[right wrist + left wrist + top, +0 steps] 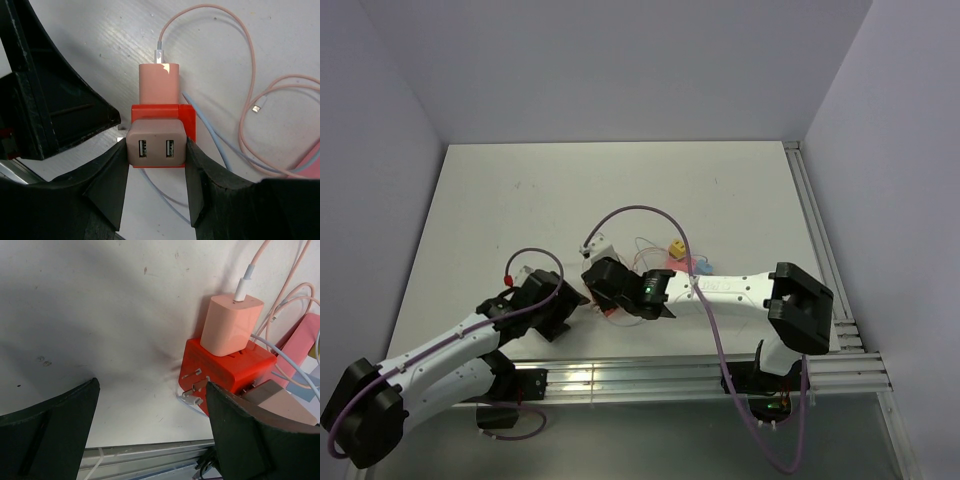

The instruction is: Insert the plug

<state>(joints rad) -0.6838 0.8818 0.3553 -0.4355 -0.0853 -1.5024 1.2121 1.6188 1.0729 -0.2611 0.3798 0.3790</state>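
Right now my right gripper (156, 152) is clamped on the grey two-port charger (156, 134), one finger on each side wall. That plug sits against a face of the red adapter cube (162, 111) on the table (90, 30). A pink charger (157, 82) with its pink cable (240, 60) occupies the cube's far face. My left gripper (152, 390) is spread wide with nothing between its fingers, and the cube is just beside one of them. I cannot tell whether the grey plug's pins are fully home. To do this well, I would brace the cube with the left fingers on its bare sides, clear of the pink charger and the exposed prongs (192, 376). Then I would push the grey plug straight along its pins, without rocking, until its body sits flush.
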